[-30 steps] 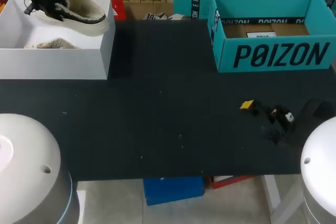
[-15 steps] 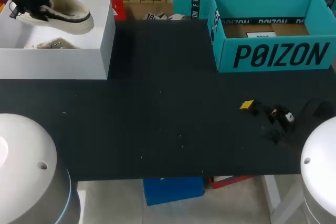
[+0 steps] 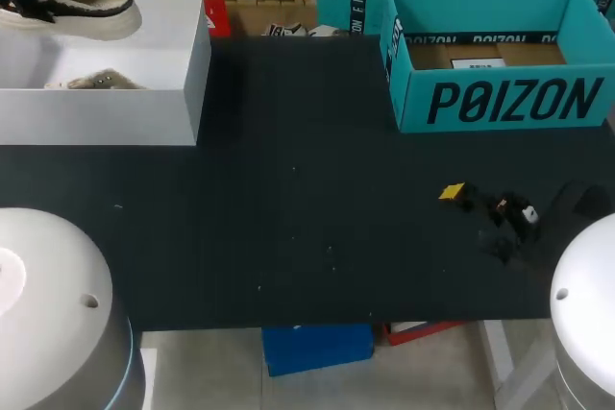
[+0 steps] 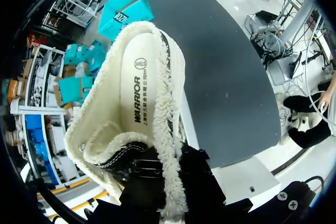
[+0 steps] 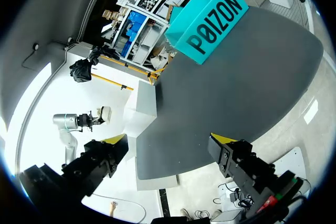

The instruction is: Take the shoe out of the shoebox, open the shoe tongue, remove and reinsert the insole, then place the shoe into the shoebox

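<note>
- Step in hand, as I judge it: the first one — taking the shoe (image 3: 82, 2) out of the box. The tongue and insole work is not yet begun.
- In the head view the shoe hangs in the upper left corner, above the far side of the white box (image 3: 106, 112) and clear of its floor; part of it is cut off by the frame's edge.
- The left gripper (image 4: 168, 182) has hold of it. In the left wrist view its black fingers pinch the fleecy collar at its side near the tongue from both sides, nearly closed, with the heel pointing away ahead of the fingers. The yellow tips are hidden in the fleece.
- The insole (image 4: 137, 90) shows inside the shoe, lying flat in place.
- Something pale lies on the box floor (image 3: 96, 79) — I cannot tell what it is.
- The right gripper (image 3: 480, 206) sits low at the right of the head view, over the table (image 3: 307, 189) and well apart from the shoe. In the right wrist view its fingers (image 5: 220, 140) stand wide apart with nothing between them.
- A teal box (image 3: 500, 93) stands open at the upper right.
- Next move, to my mind: bring the shoe down onto the bare table near the middle, sole down, where the right gripper can reach the tongue while the left steadies the shoe.
</note>
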Tool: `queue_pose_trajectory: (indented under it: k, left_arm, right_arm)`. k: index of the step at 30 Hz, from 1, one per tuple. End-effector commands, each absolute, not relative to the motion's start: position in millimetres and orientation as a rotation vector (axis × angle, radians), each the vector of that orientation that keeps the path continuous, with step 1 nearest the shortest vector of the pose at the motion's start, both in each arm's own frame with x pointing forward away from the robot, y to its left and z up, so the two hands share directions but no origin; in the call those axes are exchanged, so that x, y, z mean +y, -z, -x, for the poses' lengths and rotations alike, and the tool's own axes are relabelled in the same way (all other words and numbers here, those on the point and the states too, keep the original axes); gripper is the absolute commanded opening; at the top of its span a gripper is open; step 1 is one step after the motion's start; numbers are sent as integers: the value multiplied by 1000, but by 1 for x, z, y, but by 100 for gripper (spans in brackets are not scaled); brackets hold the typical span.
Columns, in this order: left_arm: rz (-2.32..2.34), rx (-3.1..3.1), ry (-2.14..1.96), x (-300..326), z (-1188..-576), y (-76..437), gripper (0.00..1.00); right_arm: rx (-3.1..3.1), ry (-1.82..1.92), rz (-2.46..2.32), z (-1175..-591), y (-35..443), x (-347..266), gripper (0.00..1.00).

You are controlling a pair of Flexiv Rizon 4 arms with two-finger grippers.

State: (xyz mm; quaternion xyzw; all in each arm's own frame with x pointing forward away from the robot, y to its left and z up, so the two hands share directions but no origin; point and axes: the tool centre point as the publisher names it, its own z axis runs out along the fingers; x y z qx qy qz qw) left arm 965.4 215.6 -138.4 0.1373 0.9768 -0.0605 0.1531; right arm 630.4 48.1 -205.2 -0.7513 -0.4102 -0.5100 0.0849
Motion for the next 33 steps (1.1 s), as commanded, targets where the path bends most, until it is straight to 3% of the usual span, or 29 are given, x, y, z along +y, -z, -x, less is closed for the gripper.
queue_pose_trajectory:
  k: [1,21,33]
  left_arm:
    - [-375,2822,188,231,-974,133,0]
    - [-322,2843,178,254,-1073,140,0]
    - [-296,2862,134,249,-1112,174,0]
  right_arm:
    - [-1435,941,1805,-630,206,44,100]
    - [-1435,941,1805,-630,206,44,100]
    - [-1435,941,1805,-630,206,44,100]
